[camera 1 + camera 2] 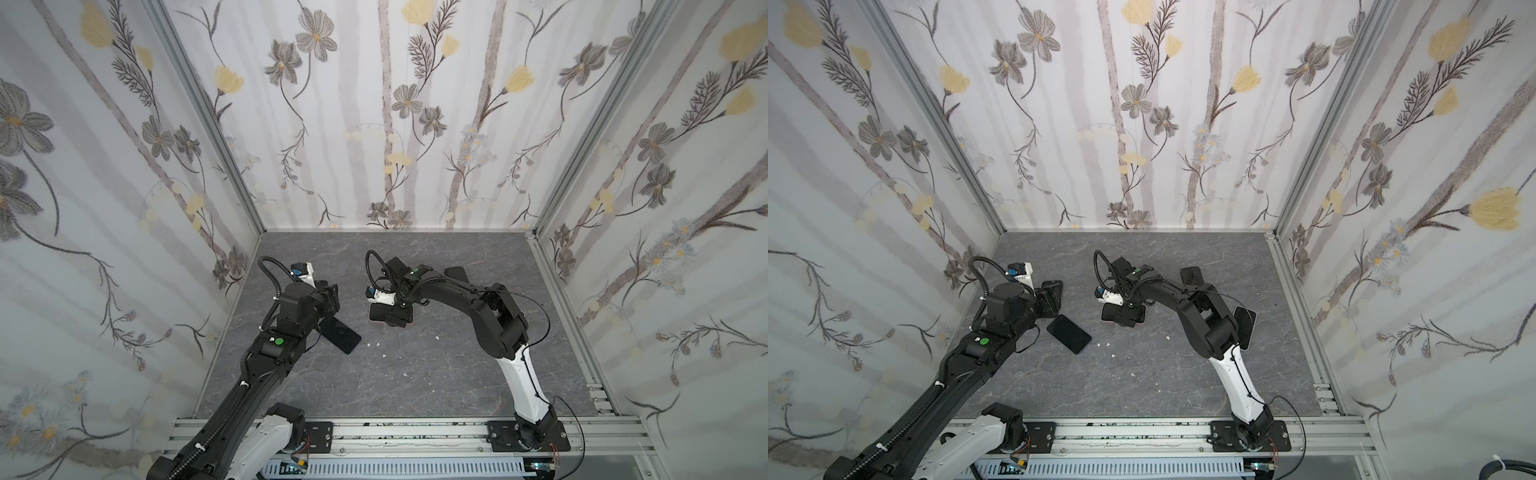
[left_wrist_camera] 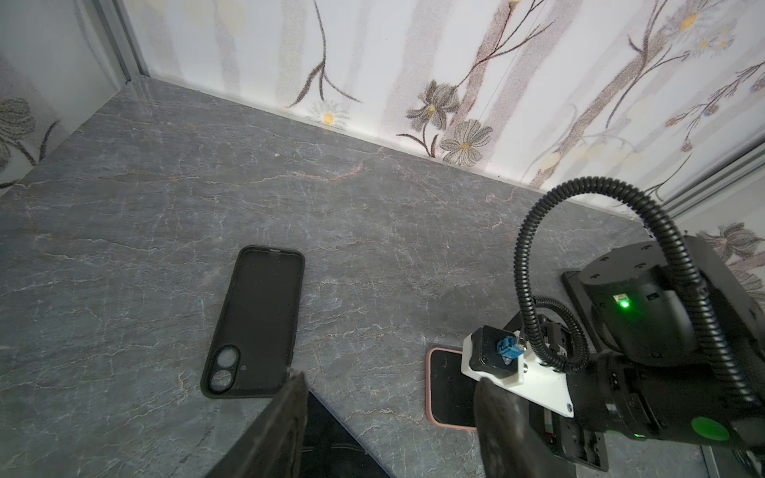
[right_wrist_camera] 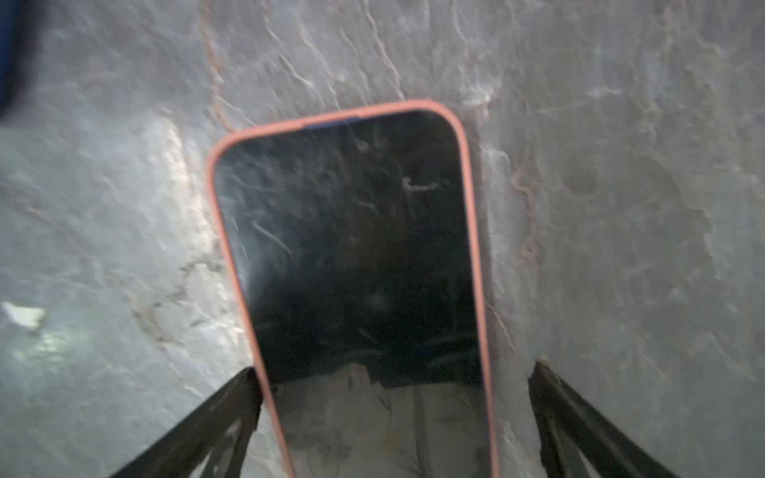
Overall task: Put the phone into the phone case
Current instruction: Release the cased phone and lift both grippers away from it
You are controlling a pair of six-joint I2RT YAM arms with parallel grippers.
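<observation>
Black phone (image 1: 1069, 333) lies bare near the empty black phone case (image 2: 254, 323), left gripper (image 2: 389, 385) spread beside it, right gripper (image 3: 395, 368) spread astride a pink-cased phone (image 3: 347, 248); pickup seems next, needing a pinch across the bare phone's edges.

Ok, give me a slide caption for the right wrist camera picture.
Open right gripper straddling a pink-rimmed phone lying screen-up on the gray marbled table.

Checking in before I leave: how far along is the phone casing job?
Done: one phone sits in the pink case, right gripper open astride it. In hand: nothing; left gripper open by the black phone. Left: seating that phone in the empty black case.
</observation>
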